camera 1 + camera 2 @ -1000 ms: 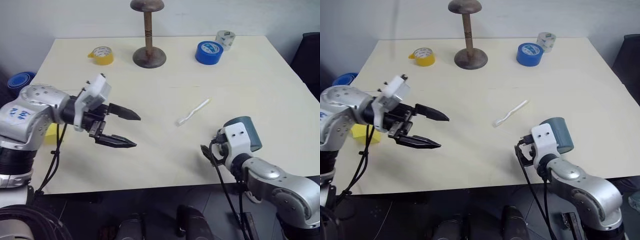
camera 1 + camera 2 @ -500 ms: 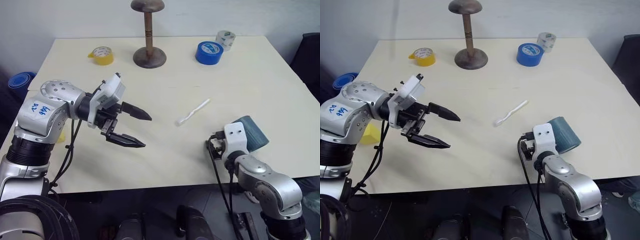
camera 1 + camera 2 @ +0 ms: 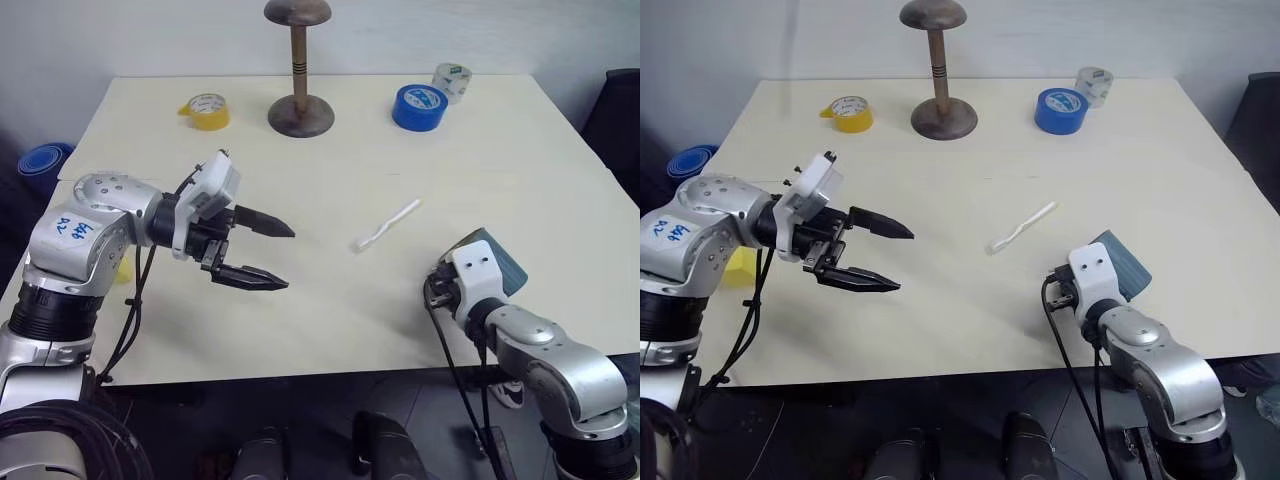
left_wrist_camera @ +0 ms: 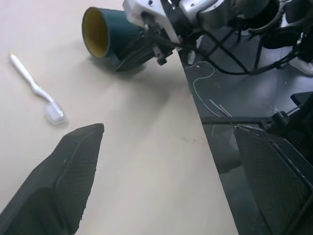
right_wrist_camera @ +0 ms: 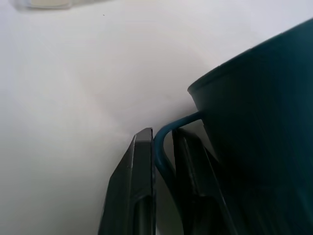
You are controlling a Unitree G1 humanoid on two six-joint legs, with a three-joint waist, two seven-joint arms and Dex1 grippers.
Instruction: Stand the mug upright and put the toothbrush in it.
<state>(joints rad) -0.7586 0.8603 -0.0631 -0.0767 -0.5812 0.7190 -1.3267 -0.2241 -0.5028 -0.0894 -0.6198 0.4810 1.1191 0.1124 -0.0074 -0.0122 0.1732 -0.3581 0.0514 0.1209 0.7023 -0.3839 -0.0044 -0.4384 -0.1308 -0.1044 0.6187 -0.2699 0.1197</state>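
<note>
The dark teal mug (image 3: 506, 259) lies on its side near the table's front right edge, with its yellowish inside (image 4: 95, 32) facing the table's middle. My right gripper (image 5: 164, 137) is shut on the mug's thin loop handle (image 5: 163, 149), one black finger on each side of it. The white toothbrush (image 3: 388, 223) lies flat on the table, left of and beyond the mug. My left gripper (image 3: 289, 258) hovers open over the left half of the table, pointing toward the toothbrush with nothing between its fingers.
At the table's far side stand a wooden stand (image 3: 299, 82), a yellow tape roll (image 3: 205, 110), a blue tape roll (image 3: 419, 106) and a clear tape roll (image 3: 451, 77). A yellow object (image 3: 728, 264) sits at the left edge. The table's front edge (image 3: 330, 365) runs close by the mug.
The right wrist has turned and pressed in at the mug, and the mug has shifted slightly. The left gripper stays open in much the same place.
</note>
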